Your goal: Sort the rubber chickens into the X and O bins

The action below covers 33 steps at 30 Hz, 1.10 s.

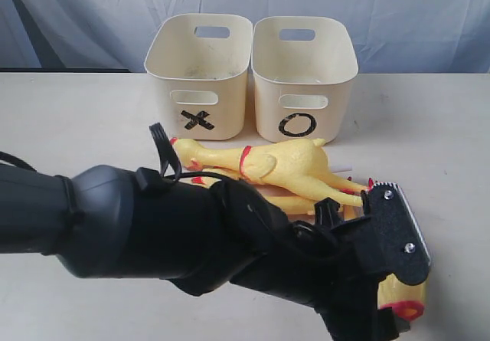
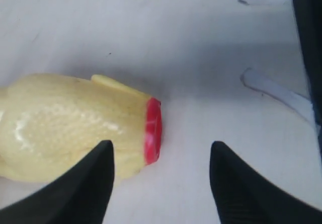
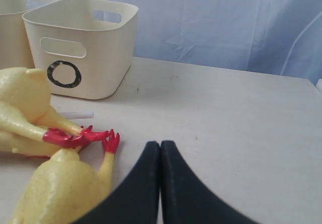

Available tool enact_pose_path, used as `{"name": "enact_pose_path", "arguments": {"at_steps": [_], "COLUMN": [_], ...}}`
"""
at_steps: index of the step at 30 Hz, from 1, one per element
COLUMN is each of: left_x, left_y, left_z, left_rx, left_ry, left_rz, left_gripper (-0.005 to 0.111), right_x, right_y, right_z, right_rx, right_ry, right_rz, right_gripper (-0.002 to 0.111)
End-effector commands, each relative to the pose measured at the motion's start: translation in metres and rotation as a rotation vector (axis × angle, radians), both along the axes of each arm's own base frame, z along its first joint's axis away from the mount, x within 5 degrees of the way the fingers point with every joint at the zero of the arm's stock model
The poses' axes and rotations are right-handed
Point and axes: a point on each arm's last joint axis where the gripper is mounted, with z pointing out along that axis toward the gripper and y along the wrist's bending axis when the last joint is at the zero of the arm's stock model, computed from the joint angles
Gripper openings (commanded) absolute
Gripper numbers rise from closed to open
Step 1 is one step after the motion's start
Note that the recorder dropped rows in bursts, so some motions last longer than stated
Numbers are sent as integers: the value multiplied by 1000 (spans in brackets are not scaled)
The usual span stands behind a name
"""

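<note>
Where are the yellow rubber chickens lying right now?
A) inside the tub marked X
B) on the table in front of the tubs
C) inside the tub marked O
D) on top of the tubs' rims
B: the chickens lie heaped on the table, in front of the X tub and the O tub, and none shows inside either tub.

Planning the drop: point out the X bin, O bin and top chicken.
X bin (image 1: 197, 120), exterior view, on its black X mark.
O bin (image 1: 295, 124), exterior view, on its black O mark.
Top rubber chicken (image 1: 295, 165), exterior view, on its body.
</note>
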Motion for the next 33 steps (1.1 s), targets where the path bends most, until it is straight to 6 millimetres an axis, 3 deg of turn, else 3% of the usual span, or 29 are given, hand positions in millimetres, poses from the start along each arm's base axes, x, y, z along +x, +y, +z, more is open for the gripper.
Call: {"name": "enact_pose_path", "arguments": {"at_steps": [1, 5, 11, 21, 33], "left_x": [-15, -21, -19, -19, -13], "left_y": [-15, -26, -29, -34, -42], "left_z": [4, -3, -12, -34, -28], "left_rx": [-25, -1, 42, 96, 78], "left_ry": [0, -83, -208, -250, -327], "left_rz": [-18, 23, 120, 88, 89], "left_gripper": [55, 55, 55, 55, 55], "right_x": [0, 0, 0, 0, 0], "right_y": [0, 0, 0, 0, 0], "right_z": [1, 1, 1, 1, 1], "right_rx": [-2, -2, -2, -2, -2], "right_ry": [-17, -17, -17, -17, -17], "right_rz": [-5, -5, -5, -5, -5], "right_gripper": [-1, -1, -1, -1, -1]}}
